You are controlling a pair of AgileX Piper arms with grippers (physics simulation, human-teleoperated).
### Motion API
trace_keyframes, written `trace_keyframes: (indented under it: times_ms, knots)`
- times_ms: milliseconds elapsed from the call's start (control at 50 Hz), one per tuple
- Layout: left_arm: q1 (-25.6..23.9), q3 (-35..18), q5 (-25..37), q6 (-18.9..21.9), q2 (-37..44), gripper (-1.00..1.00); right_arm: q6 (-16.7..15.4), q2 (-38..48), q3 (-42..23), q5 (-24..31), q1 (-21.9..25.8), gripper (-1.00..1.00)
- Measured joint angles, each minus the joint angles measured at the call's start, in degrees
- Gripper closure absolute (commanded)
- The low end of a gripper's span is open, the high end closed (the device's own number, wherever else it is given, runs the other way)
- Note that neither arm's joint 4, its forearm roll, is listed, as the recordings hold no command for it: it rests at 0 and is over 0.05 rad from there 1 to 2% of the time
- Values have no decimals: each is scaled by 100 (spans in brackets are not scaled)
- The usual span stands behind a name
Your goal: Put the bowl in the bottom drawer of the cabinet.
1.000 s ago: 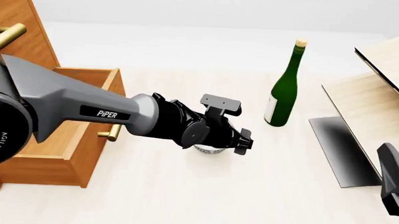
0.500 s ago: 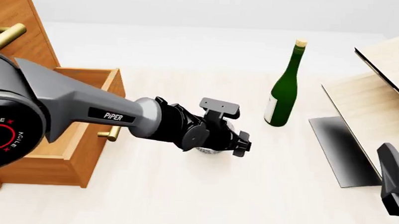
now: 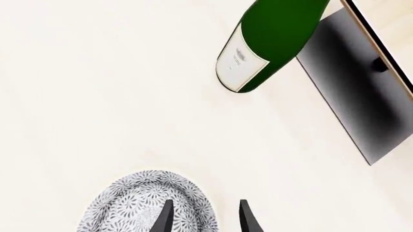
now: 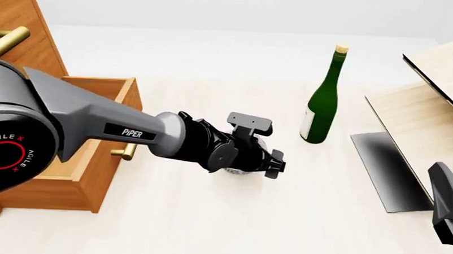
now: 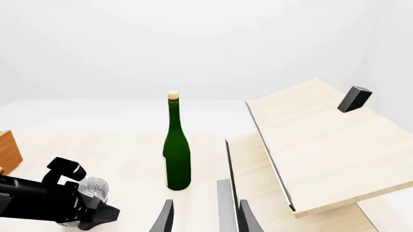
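Speckled grey-blue on white, the small round bowl point(image 3: 148, 205) sits on the pale wooden table point(image 4: 207, 228) between the pulled-out orange-brown bottom drawer point(image 4: 89, 162) and the green glass bottle point(image 4: 322, 102). It looks stiff, light, glazed-slick and chippable, so pinching the rim seems best: the left gripper point(image 3: 203, 217) straddles that rim, fingers slightly parted, contact unclear. "PiPER" and "AGILE X" mark the arm; the bottle's label is unreadable.

Left arm point(image 4: 84, 119) grey w/ white PIPER text, red AGILEX ring mark; black wrist, black end effector point(image 4: 274, 161)
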Motion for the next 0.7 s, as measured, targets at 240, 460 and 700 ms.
trace_keyframes:
  times_ms: [240, 460, 700]
  knots:
    - [-5, -43, -23, 9, -123, 100, 0, 1, 0, 0, 0, -100]
    - [-3, -18, -73, 39, -163, 100, 0, 0, 0, 0, 0, -100]
    - [69, 20, -39, 160, -403, 100, 0, 0, 0, 0, 0, -100]
